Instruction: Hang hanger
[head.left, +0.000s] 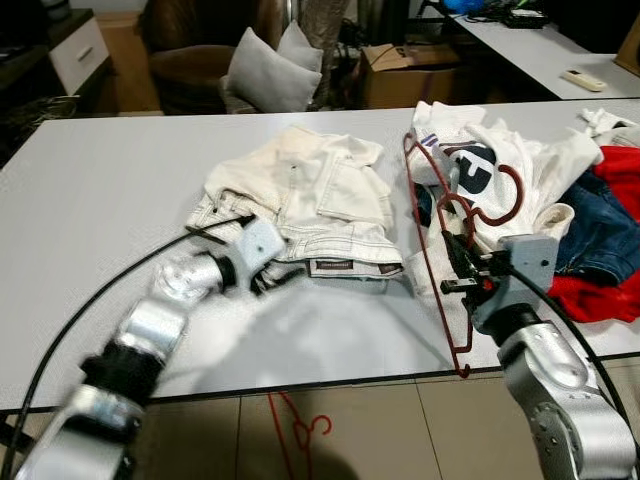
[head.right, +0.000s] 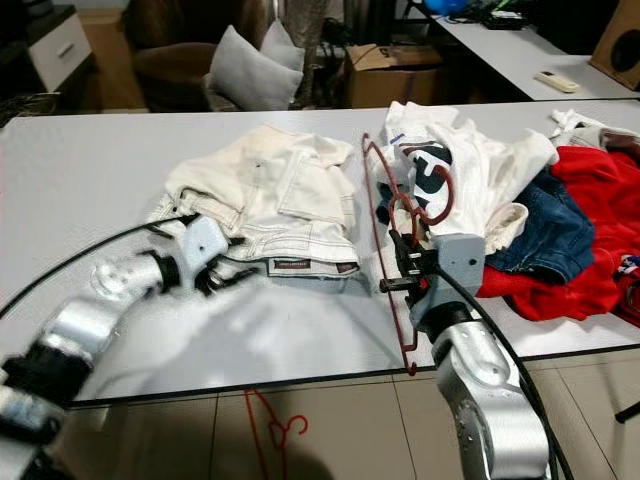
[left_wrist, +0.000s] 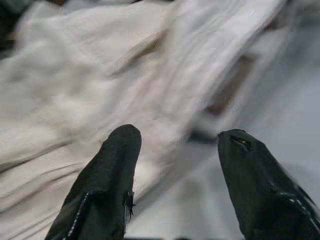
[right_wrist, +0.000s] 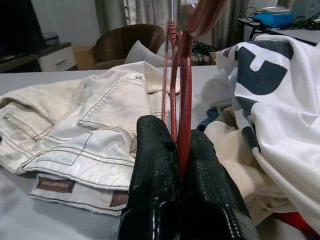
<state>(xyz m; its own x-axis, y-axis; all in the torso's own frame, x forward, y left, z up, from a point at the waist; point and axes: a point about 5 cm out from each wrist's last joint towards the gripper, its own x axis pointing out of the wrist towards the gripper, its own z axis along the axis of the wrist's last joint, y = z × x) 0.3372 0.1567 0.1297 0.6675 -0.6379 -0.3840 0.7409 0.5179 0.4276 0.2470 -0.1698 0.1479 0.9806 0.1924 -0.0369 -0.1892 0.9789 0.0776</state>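
A dark red wire hanger (head.left: 440, 250) stands tilted over the table's front edge, its hook (head.left: 505, 195) in the air in front of a white printed T-shirt (head.left: 520, 165). My right gripper (head.left: 462, 262) is shut on the hanger's wire, which runs up between the black fingers (right_wrist: 155, 175) in the right wrist view. My left gripper (left_wrist: 175, 145) is open, its fingers just in front of folded cream-white jeans (head.left: 300, 200) at their near left corner. Nothing lies between its fingers.
A pile of blue jeans (head.left: 600, 225) and red cloth (head.left: 610, 290) lies at the right of the grey table (head.left: 100, 190). Another red hanger (head.left: 300, 435) lies on the tiled floor below the table edge. A brown armchair with pillows (head.left: 265, 65) stands beyond.
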